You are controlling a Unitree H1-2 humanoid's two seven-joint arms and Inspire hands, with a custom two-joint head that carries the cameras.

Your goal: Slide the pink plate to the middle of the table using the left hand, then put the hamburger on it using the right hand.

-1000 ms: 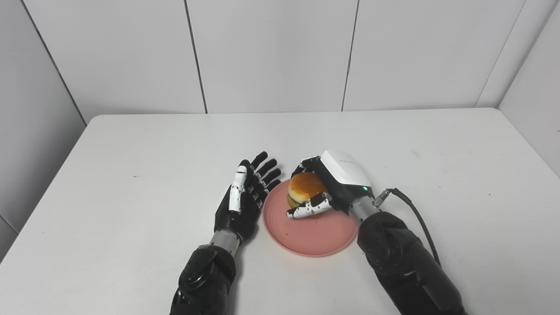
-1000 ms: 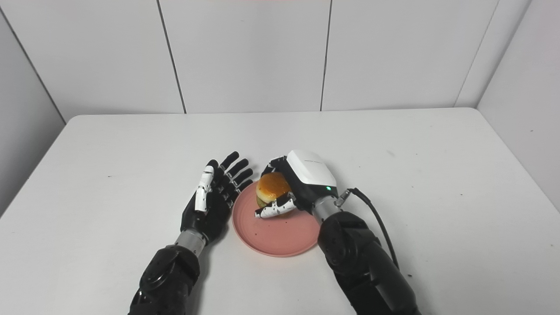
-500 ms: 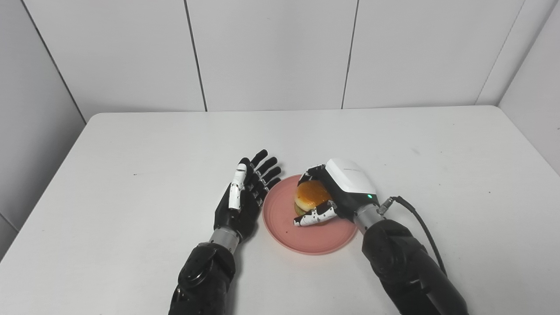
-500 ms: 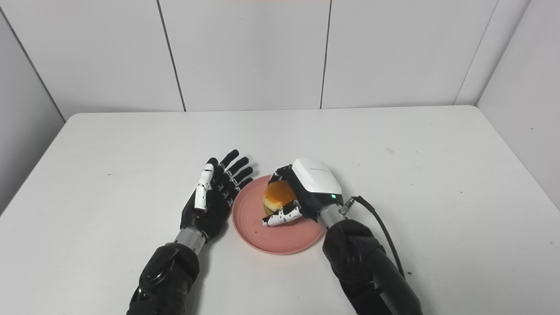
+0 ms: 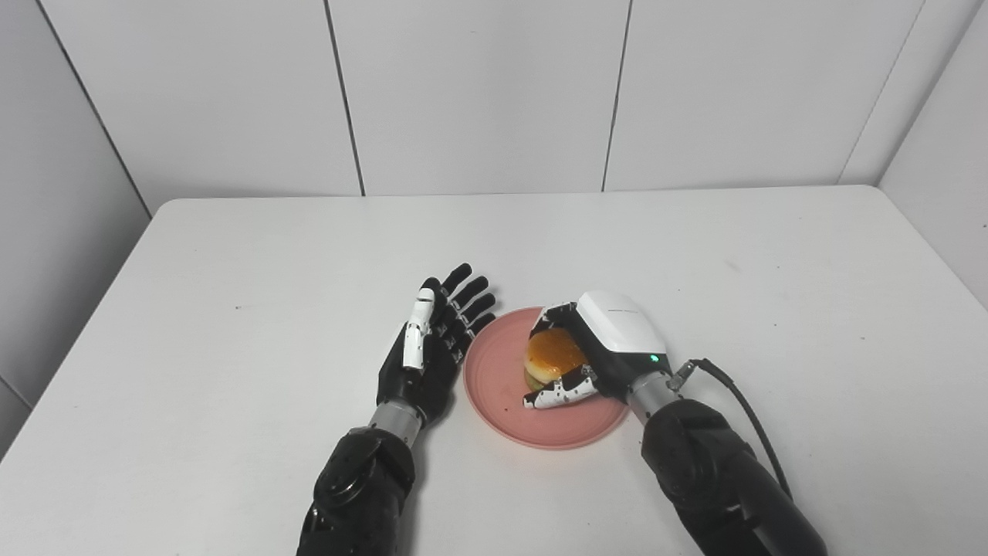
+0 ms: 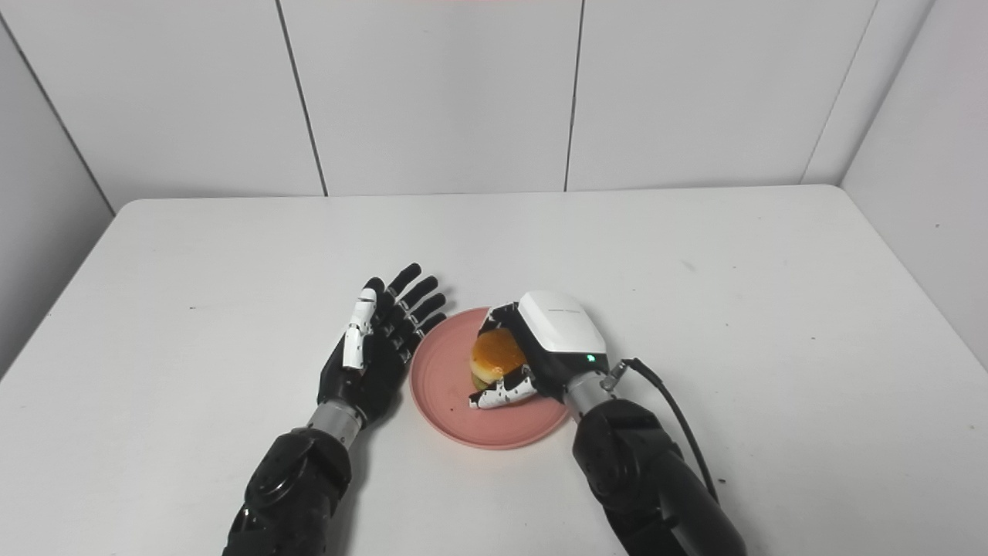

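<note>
**Hamburger over plate, grip not yet released**

Pink plate (image 5: 502, 386) sits near mid-table, on the near side of the white table (image 5: 231, 255). Reads as the slide step done; plate now where the right arm can reach it without stretching.

Right hand (image 5: 594, 355) wrapped round the hamburger (image 5: 549, 357), fingers over the far side, thumb across the near side under the bun. Burger is over the plate's right half. Cannot tell from either eye view whether its base touches the plate or hangs just above; the thumb hides the underside. Side grip makes sense: keeps the stack together and leaves the bottom free to set down.

Left hand (image 5: 432, 347) lies just beside the plate's left rim, fingers spread and straight, holding nothing. Probably parked there as a stop against the plate skidding left.

Judgement: task nearly finished. Remaining: settle the burger, open the fingers, draw the right hand away without dragging it.
</note>
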